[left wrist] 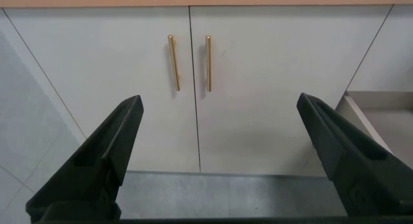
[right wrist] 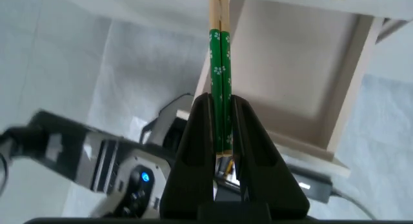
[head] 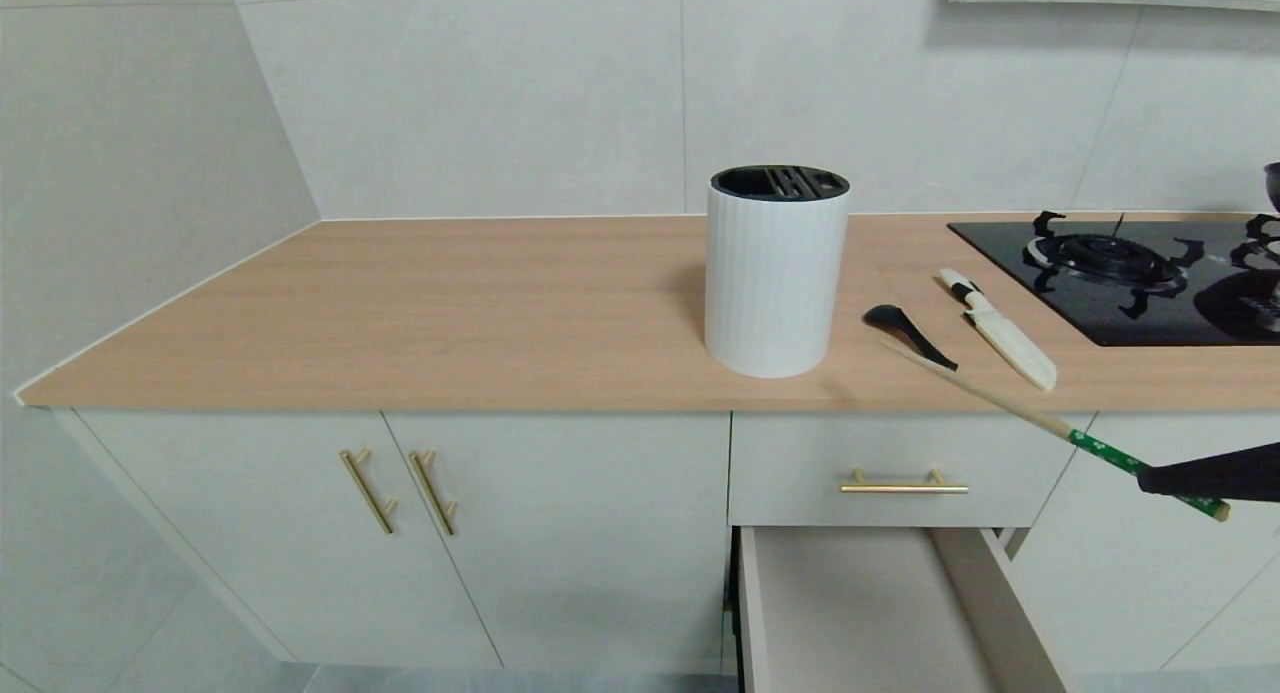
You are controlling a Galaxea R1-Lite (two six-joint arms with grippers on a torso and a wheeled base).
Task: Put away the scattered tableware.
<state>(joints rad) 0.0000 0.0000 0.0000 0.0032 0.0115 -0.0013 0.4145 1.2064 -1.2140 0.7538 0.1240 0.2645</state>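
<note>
My right gripper (head: 1160, 483) is shut on the green ends of a pair of wooden chopsticks (head: 1010, 403), off the counter's front edge at the right. The chopsticks slant up toward the counter, their tips near a black spoon (head: 905, 331). In the right wrist view the chopsticks (right wrist: 219, 50) run out from between the fingers of my right gripper (right wrist: 219, 108). A cream-bladed knife (head: 997, 329) lies beside the spoon. A white ribbed utensil holder (head: 772, 278) stands upright on the counter. My left gripper (left wrist: 219, 153) is open with nothing in it, low down and facing the cupboard doors (left wrist: 193, 88).
A drawer (head: 860, 603) stands pulled out below the counter (head: 450, 303), under a shut drawer with a gold handle (head: 903, 487). The open drawer (right wrist: 303, 75) lies beneath the chopsticks in the right wrist view. A black gas stove (head: 1130, 273) occupies the counter's right end.
</note>
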